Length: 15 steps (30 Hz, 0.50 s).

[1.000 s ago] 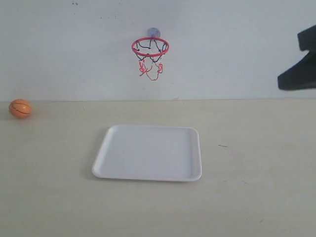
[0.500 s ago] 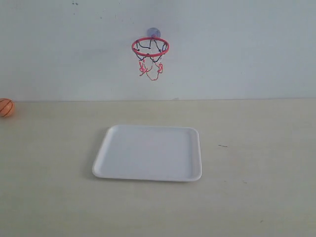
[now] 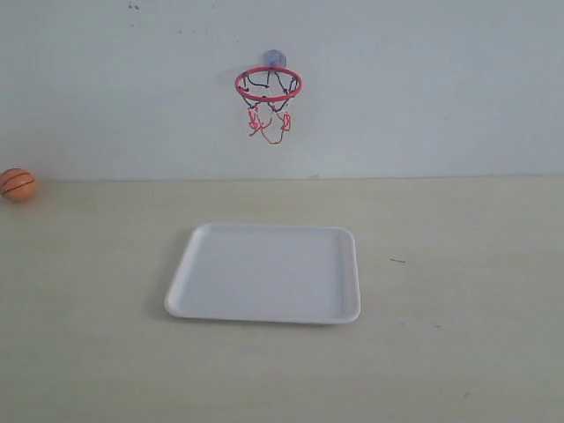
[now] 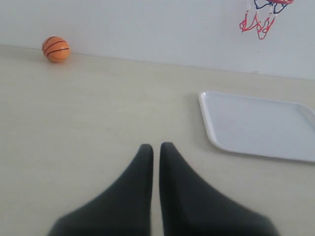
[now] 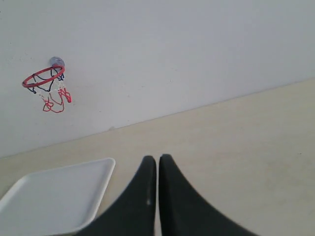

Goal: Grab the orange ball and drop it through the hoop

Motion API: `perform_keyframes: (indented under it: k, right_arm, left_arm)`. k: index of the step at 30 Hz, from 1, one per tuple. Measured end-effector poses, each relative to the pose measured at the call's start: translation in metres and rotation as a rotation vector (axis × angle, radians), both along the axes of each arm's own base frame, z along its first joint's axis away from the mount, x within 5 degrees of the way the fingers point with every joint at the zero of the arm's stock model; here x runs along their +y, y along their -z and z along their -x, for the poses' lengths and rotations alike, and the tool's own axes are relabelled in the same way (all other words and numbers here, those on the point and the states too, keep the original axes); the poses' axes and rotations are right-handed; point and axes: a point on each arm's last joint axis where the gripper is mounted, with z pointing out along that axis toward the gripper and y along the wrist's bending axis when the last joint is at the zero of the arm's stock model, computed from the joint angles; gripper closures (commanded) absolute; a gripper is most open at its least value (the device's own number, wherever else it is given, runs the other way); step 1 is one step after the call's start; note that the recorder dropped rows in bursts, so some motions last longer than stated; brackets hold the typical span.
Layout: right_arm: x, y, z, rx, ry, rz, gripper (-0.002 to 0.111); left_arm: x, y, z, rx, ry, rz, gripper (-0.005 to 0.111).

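Observation:
The orange ball lies on the table against the back wall at the far left; the left wrist view also shows the orange ball, well away from my fingers. The hoop, a red ring with string net, hangs on the wall above the table's middle; the right wrist view catches the hoop too, and its net shows in the left wrist view. My left gripper is shut and empty over bare table. My right gripper is shut and empty. Neither gripper appears in the exterior view.
A white tray lies flat at the table's middle, below the hoop. The same tray sits off to one side of my left gripper, and the tray is beside my right gripper. The white wall closes the back.
The ball rolled left to the frame's edge, then came back slightly and sits higher against the wall. The dark arm seen at the right edge one second ago has left the exterior view.

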Motion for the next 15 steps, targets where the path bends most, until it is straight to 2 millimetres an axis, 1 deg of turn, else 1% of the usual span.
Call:
perform_keyframes:
  k: [10,15]
  right_arm:
    - [0.0011,0.0019,0.0004,0.017,-0.015,-0.002,0.107]
    - [-0.0002,0.0054,0.0007,0.057,-0.017,-0.008,0.107]
  left_arm:
    - [0.0000,0.0000,0.0000,0.000,0.000,0.000,0.103]
    - [0.0000,0.0000,0.0000,0.000,0.000,0.000,0.103]
